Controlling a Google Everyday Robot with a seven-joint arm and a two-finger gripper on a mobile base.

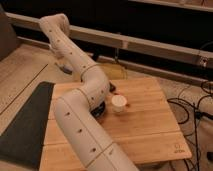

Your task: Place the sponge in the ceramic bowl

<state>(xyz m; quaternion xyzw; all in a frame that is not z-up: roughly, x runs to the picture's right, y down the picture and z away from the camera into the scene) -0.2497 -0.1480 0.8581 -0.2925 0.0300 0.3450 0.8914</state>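
My white arm (82, 85) rises from the bottom of the view, bends over the wooden table (150, 125) and reaches up to the far left. The gripper (63, 67) hangs as a dark shape below the wrist, left of the table's far corner and above the floor. A dark rounded edge, which I take for the ceramic bowl (99, 110), shows under the elbow; the arm hides most of it. A small white cup (119, 103) stands just right of it. I cannot pick out the sponge with certainty. A yellowish block (114, 73) lies at the table's far edge.
A dark grey mat (25, 125) lies left of the table. A long rail (150, 45) runs along the back wall. Cables (197, 107) trail on the floor to the right.
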